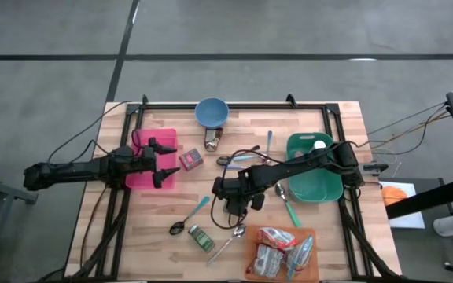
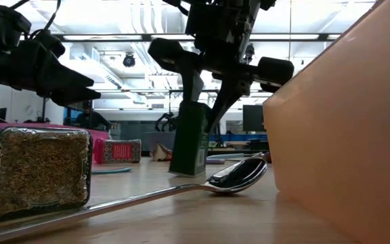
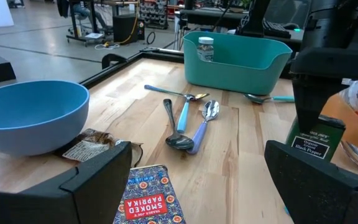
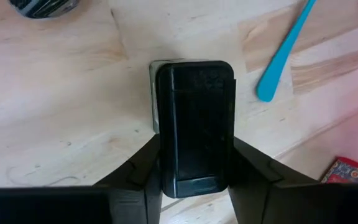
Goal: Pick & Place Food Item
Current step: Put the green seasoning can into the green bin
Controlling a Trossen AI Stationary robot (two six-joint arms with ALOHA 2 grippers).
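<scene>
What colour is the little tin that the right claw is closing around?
The tin is dark green with a black lid, between the right claw fingers; the low view shows it best.

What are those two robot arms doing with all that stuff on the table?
The right gripper has its fingers on either side of a small green tin of black pepper that stands upright in the middle of the wooden table. It sits on the table, not lifted. The left gripper waits over the pink tray with its fingers open and empty. Spoons, a blue bowl, a paprika tin and a green bin lie around them.
</scene>
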